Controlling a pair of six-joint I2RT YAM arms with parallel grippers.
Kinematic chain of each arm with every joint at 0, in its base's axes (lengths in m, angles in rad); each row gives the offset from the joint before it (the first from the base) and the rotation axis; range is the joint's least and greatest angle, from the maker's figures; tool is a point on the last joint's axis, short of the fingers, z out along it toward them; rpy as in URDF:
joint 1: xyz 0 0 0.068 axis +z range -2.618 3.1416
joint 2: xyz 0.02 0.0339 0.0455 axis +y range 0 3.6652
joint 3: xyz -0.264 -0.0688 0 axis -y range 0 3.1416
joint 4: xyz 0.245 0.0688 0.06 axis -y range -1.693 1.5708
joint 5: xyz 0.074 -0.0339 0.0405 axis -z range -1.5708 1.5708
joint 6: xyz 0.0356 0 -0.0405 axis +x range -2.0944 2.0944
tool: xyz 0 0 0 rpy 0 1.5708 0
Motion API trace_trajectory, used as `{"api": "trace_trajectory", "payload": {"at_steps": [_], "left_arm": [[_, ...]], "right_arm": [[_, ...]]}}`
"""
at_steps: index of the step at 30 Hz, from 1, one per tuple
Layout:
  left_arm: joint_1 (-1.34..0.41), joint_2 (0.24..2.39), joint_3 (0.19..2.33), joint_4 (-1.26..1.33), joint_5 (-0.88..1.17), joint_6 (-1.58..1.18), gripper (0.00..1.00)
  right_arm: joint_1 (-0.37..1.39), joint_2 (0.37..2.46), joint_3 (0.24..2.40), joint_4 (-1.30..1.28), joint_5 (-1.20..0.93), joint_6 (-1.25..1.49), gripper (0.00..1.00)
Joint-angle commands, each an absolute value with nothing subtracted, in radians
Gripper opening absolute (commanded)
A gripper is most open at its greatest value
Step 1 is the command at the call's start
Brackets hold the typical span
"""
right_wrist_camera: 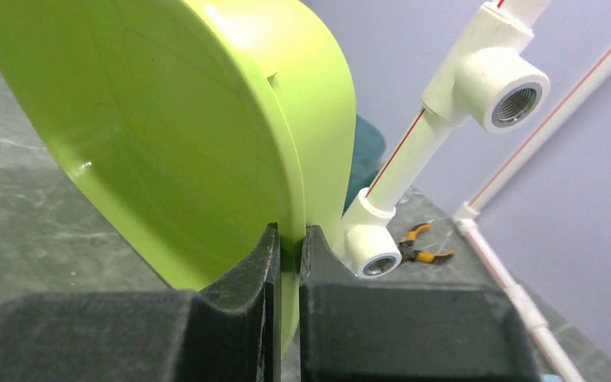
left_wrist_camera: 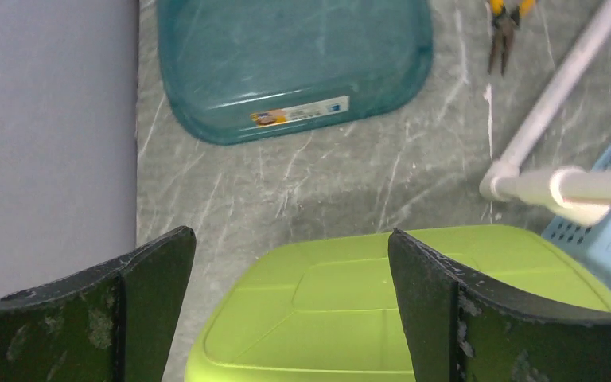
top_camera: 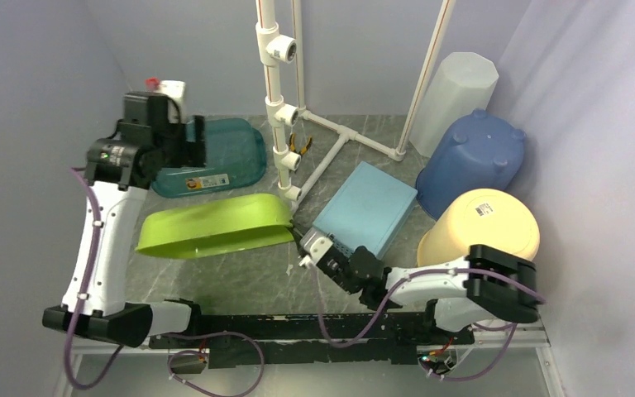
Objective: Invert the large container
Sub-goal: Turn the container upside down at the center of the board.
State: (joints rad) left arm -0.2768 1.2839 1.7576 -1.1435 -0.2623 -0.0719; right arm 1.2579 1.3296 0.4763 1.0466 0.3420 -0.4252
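Centre-left: lime-green container (top_camera: 215,225), glossy plastic, rounded, tilted | right gripper (right_wrist_camera: 287,239) clamped on its rim | left gripper (left_wrist_camera: 290,243) wide open, empty

Left wrist cam: green container (left_wrist_camera: 326,310) cut off at btm, partly behind fingers (left_wrist_camera: 461,310) of left end effector (left_wrist_camera: 290,239). Teal tub (left_wrist_camera: 286,56) clipped at top, label (left_wrist_camera: 298,111) txt too small to read.

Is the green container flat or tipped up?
Tipped up: the green container is tilted, its rim pinched by the right gripper.

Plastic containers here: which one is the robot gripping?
The lime-green container, rim pinched in the right gripper, tipped up; teal tub, blue bucket and cream bucket stand free.
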Motion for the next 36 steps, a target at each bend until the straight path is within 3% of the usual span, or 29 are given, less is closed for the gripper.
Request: {"api": "trace_trajectory", "payload": {"at_steps": [1,6,21,36], "left_arm": [[-0.035,1.212,1.777,-1.165,-0.070,-0.156,0.95],[0.175,1.200,1.690,-1.184,0.041,-0.183,0.95],[0.204,1.072,1.382,-1.125,0.002,-0.256,0.95],[0.204,1.065,1.268,-1.094,0.004,-0.262,0.95]], "right_arm": [[1.349,1.473,0.475,1.562,0.576,-0.718,0.00],[1.420,1.702,0.524,1.712,0.611,-0.902,0.00],[1.490,1.991,0.604,1.567,0.534,-0.821,0.01],[1.447,2.037,0.667,1.350,0.552,-0.625,0.26]]}}
